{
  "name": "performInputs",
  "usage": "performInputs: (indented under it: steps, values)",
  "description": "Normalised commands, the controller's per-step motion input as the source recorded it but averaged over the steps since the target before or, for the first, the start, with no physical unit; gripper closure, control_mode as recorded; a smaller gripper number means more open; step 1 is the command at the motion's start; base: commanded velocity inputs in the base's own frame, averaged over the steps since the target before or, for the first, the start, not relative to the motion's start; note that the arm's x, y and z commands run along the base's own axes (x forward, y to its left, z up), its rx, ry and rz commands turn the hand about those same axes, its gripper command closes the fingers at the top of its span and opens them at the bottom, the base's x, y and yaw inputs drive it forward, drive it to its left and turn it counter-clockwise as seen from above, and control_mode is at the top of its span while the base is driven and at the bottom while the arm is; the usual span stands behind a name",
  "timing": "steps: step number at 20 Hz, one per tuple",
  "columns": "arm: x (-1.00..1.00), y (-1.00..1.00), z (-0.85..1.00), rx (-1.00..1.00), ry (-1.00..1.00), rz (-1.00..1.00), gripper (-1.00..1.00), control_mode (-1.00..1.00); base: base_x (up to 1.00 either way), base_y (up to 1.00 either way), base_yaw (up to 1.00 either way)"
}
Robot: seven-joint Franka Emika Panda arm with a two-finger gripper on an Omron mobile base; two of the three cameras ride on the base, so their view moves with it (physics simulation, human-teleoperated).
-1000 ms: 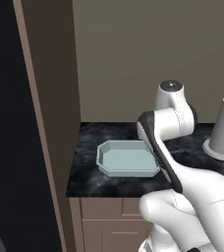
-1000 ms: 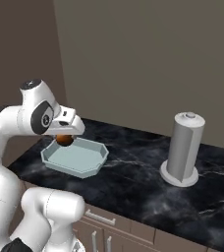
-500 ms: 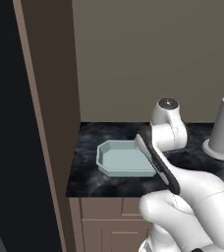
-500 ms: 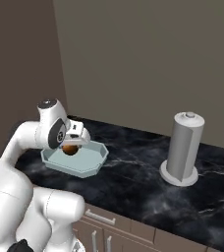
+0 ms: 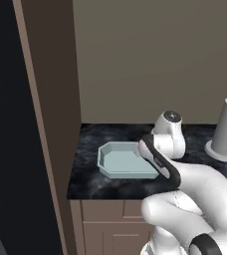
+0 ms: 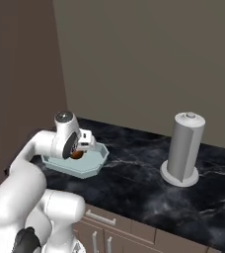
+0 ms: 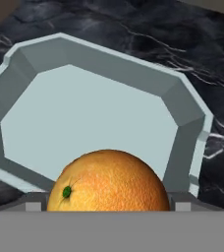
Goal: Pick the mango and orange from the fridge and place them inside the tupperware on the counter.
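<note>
The orange [image 7: 109,182], deep orange with a small green stem mark, is held between my fingers. My gripper [image 6: 79,150] is shut on it, low over the right part of the tupperware [image 6: 92,168]. In the hand view the pale blue tupperware [image 7: 84,118] lies straight ahead, its floor bare. From the left base view the tupperware [image 5: 120,162] rests on the black speckled counter [image 5: 85,174], with my forearm crossing its right end. The black fridge [image 5: 3,124] fills the far left. The mango is out of view.
A tall grey cylinder on a round base [image 6: 185,148] stands on the counter to the right. A brown vertical panel [image 5: 51,99] separates the fridge from the counter. Wooden cabinet fronts with metal handles [image 6: 99,217] run below the counter edge.
My arm has folded down and the hand has dropped with the orange, from above the tupperware's rim to just over its inside.
</note>
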Motion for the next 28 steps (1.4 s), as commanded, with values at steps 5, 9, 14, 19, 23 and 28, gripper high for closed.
performInputs:
  steps: [5,9,14,19,23,28]
  values:
    - [0.56,0.0,-0.27,0.0,0.18,0.0,1.0,-1.0,0.0,0.0,0.0]
    - [0.55,0.0,-0.25,0.0,0.25,0.0,1.0,-1.0,0.0,0.0,0.0]
    - [0.44,0.0,-0.26,0.0,0.19,0.0,1.0,-1.0,0.0,0.0,0.0]
    - [0.12,0.02,-0.35,0.0,0.0,0.01,-1.0,-1.0,0.0,0.0,0.0]
    - [0.0,0.0,-0.29,0.0,-0.05,0.0,-1.0,-1.0,0.0,0.0,0.0]
    - [-0.01,0.05,-0.04,0.0,-0.01,0.0,-1.0,-1.0,0.0,0.0,0.0]
